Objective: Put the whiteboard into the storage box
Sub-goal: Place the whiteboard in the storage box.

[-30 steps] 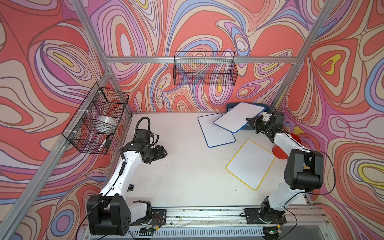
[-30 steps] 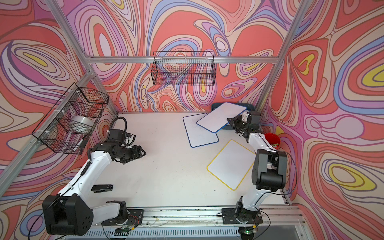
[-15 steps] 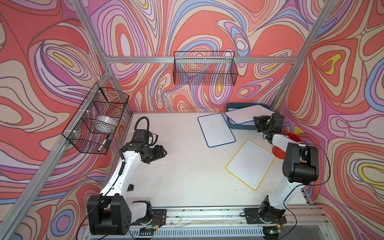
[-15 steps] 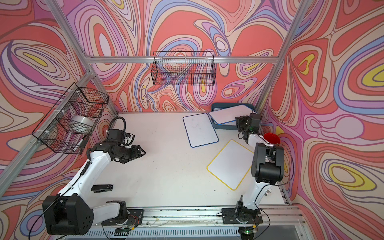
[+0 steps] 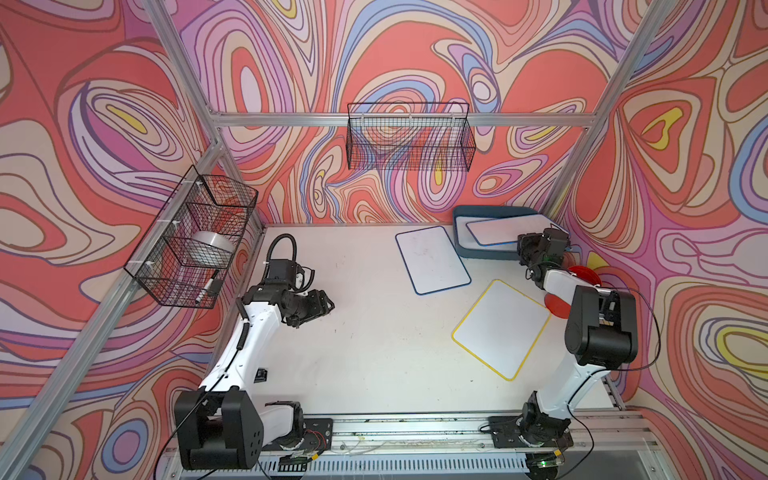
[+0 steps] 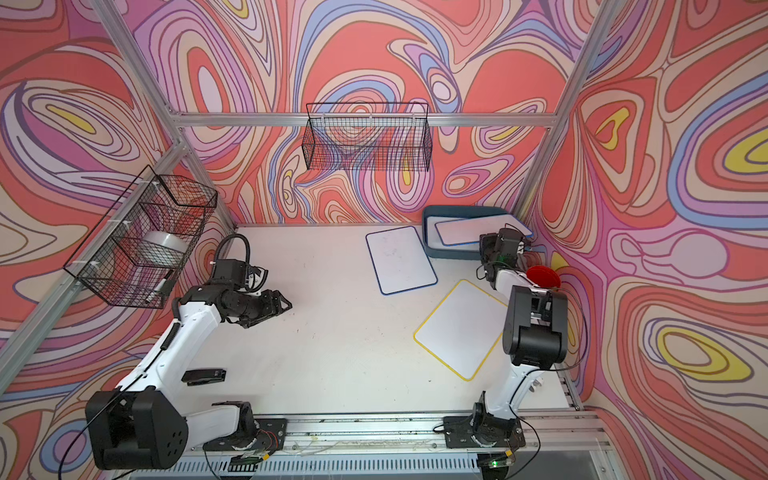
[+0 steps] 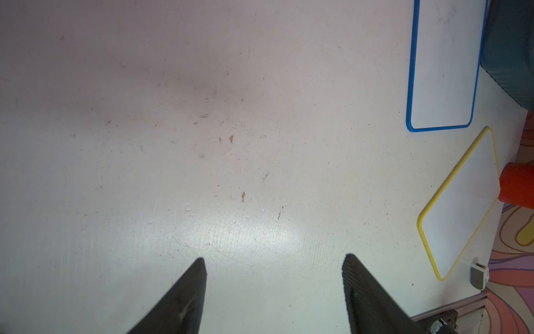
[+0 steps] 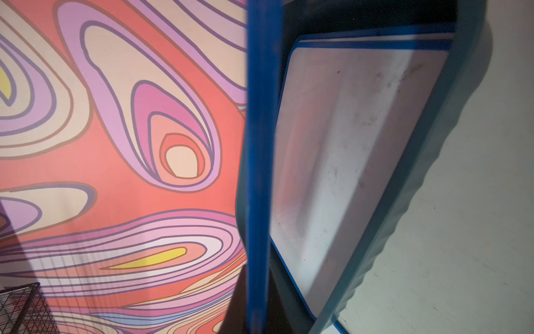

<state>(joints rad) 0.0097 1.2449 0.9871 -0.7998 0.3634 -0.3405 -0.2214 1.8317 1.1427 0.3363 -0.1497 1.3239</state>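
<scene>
The storage box (image 5: 486, 210) (image 6: 457, 210), a dark teal tray, sits at the back right corner. A blue-framed whiteboard (image 5: 498, 231) (image 6: 461, 231) lies slanted across it. My right gripper (image 5: 524, 248) (image 6: 485, 246) is shut on that board's near right edge. In the right wrist view the blue frame edge (image 8: 260, 144) runs between my fingers, and a white board face (image 8: 346, 162) shows inside the box rim (image 8: 419, 179); I cannot tell whether it is the same board. My left gripper (image 5: 330, 305) (image 7: 274, 258) hangs open and empty over bare table at the left.
Another blue-framed whiteboard (image 5: 432, 259) and a yellow-framed one (image 5: 500, 328) lie flat on the table in front of the box. A red bucket (image 5: 584, 272) stands by the right wall. Black wire baskets hang on the back wall (image 5: 409, 137) and left wall (image 5: 195, 237).
My right gripper carried the blue-framed whiteboard back and to the right, from above the table board to down across the storage box. The left arm has not moved.
</scene>
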